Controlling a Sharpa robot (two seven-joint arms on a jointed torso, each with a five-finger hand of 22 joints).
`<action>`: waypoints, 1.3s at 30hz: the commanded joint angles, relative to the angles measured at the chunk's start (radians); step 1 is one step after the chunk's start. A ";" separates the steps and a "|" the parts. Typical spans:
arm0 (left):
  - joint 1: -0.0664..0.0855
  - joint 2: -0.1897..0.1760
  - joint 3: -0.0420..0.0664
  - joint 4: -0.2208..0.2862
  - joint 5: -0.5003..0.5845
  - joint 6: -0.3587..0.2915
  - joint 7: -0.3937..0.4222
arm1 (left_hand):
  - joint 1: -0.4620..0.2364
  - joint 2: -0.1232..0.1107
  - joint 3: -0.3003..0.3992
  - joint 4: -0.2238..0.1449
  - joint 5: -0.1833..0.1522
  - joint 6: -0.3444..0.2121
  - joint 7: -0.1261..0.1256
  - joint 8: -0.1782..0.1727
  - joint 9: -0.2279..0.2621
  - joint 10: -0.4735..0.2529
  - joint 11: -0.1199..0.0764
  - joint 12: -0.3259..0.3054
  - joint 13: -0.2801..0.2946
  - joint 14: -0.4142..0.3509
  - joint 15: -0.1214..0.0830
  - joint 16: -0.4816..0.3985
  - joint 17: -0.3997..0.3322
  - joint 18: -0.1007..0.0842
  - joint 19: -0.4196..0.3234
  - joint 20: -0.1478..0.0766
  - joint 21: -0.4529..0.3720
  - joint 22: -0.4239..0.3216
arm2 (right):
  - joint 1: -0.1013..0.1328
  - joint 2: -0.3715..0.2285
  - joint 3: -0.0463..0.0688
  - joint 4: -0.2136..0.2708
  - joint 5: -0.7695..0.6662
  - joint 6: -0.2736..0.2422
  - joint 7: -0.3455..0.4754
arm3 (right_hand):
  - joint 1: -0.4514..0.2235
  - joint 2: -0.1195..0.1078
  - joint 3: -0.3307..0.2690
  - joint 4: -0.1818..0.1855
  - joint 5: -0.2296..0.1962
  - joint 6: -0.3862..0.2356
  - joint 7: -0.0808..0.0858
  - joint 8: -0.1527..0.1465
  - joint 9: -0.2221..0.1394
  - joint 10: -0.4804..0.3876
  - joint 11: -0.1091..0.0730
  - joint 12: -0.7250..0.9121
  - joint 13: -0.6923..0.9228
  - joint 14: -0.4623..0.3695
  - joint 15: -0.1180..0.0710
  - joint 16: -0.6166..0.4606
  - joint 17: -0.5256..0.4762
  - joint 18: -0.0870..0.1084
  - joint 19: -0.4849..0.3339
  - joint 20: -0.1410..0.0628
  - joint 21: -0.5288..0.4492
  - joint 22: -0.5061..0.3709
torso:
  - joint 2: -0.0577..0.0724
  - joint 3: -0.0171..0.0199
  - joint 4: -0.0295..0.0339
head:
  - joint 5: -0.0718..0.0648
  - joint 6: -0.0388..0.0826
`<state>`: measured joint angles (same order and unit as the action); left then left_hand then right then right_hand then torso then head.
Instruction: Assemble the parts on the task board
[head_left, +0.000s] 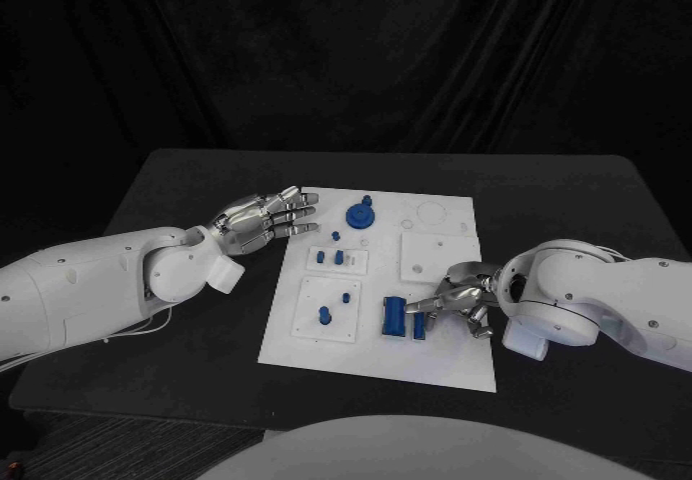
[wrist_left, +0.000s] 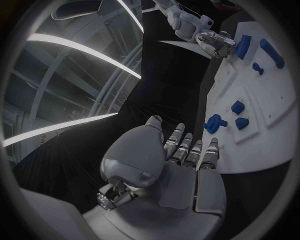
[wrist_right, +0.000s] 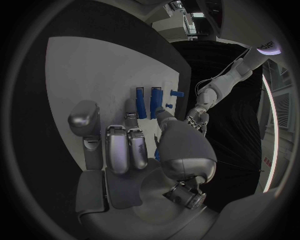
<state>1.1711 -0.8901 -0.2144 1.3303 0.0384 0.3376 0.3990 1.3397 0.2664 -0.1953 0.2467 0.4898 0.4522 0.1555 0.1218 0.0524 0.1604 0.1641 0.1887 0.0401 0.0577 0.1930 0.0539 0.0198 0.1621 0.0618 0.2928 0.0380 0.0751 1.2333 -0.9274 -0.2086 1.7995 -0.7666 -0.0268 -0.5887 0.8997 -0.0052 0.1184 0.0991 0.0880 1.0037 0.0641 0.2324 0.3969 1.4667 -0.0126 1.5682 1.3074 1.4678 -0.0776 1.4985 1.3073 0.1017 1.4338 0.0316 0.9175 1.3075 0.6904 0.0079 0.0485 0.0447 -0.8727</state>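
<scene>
Blue parts lie just beside the right robot hand, whose curled fingers hold nothing. Left robot hand hovers open at the task board edge; bare tabotop lies beyond.

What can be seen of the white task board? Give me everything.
The task board is a flat white rectangular plate, plastic by its look, lying on the black table. Raised square panels and a faint ring outline mark its surface, and small blue parts lie or stand on it. The left hand hovers at its far left corner; the right hand reaches over its right edge, fingers by two blue bars.
</scene>
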 joint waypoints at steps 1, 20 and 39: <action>-0.002 0.001 0.001 0.000 -0.001 0.020 0.006 | 0.010 0.001 0.000 -0.005 0.006 0.005 0.017 0.005 0.002 0.003 -0.005 0.003 0.000 0.008 0.000 0.006 0.001 -0.005 0.006 0.001 0.003 -0.001 | -0.003 -0.001 0.000 0.003 0.000 0.024 -0.016 | -0.012 0.001 -0.012 0.000 -0.011 -0.005 0.002 0.001 0.000 0.104 0.000 0.003 0.263 0.068 0.000 -0.001 0.062 0.011 0.005 -0.002 -0.002 0.108 | 0.000 0.0000 0.0000 | 0.001 0.000; -0.003 0.000 0.001 -0.001 -0.001 0.019 0.005 | 0.013 0.001 0.003 -0.011 0.012 0.010 0.018 0.008 0.002 0.004 -0.004 0.004 0.000 0.009 0.001 0.006 0.001 -0.005 0.007 0.001 0.004 -0.001 | 0.076 -0.107 0.001 0.071 0.000 0.005 0.025 | -0.222 0.139 -0.160 0.195 0.001 0.004 -0.003 0.021 0.007 0.104 -0.004 0.003 0.263 0.071 -0.004 0.007 0.078 0.011 0.009 -0.004 0.001 0.112 | 0.000 0.0000 0.0000 | 0.003 0.000; -0.004 -0.006 0.001 0.003 0.000 0.029 0.035 | -0.029 -0.017 -0.020 0.010 -0.026 0.019 0.021 0.019 0.002 0.009 -0.003 0.011 0.000 0.012 -0.003 0.009 0.002 -0.002 0.009 0.000 0.004 -0.003 | 0.074 -0.120 0.000 0.057 0.009 0.037 0.177 | -0.274 0.212 -0.409 0.193 -0.037 -0.032 0.033 -0.122 -0.135 0.104 0.027 0.003 0.263 0.074 0.021 0.018 0.098 0.004 0.013 0.015 0.035 0.120 | 0.000 0.0001 0.0001 | 0.004 0.000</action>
<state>1.1695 -0.8953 -0.2144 1.3306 0.0384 0.3495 0.4054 1.3194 0.2466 -0.2136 0.2509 0.4647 0.4665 0.1556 0.1367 0.0541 0.1666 0.1631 0.2005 0.0401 0.0649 0.1931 0.0578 0.0205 0.1621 0.0618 0.2928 0.0379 0.0731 1.3113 -1.0472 -0.2087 1.8571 -0.7626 -0.0270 -0.4328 0.6242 0.1980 -0.2874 0.2922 0.0570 0.9766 0.0982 0.1127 0.2634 1.4638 0.0064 1.5683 1.3073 1.4678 -0.0632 1.5105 1.3073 0.1017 1.4475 0.0377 0.9490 1.3080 0.6903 0.0079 0.0486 0.0495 -0.8727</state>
